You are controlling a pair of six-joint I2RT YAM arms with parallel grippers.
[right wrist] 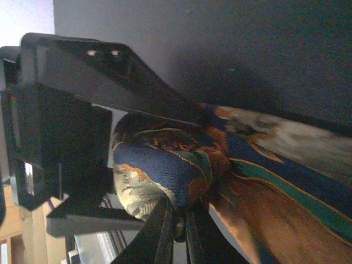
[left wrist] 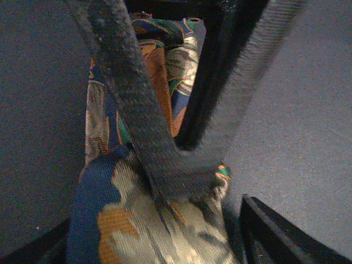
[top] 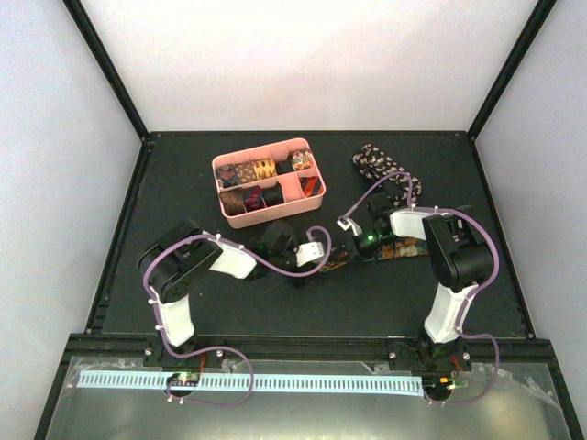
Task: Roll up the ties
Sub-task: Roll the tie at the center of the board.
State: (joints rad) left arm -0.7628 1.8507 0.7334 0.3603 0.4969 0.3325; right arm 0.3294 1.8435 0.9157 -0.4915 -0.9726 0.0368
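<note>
One patterned tie (right wrist: 165,165) lies mid-table between your arms, its long axis running left to right. Your right gripper (right wrist: 177,225) is clamped on its bunched end. Your left gripper (left wrist: 181,179) sits on the same tie (its fingers apart around the roll, so whether it pinches I cannot tell). Behind, the pink tray (top: 316,194) holds rolled ties (top: 264,169) in several compartments. A speckled tie (top: 378,165) lies just right of it.

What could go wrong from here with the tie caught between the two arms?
1. The right end effector pinches the tie at the base of a lumpy, loose-looking roll. The roll could slacken or come undone if that grip slips or lets go.
2. The left end effector sits right against the same spot, so the two may knock together on the next move.
</note>
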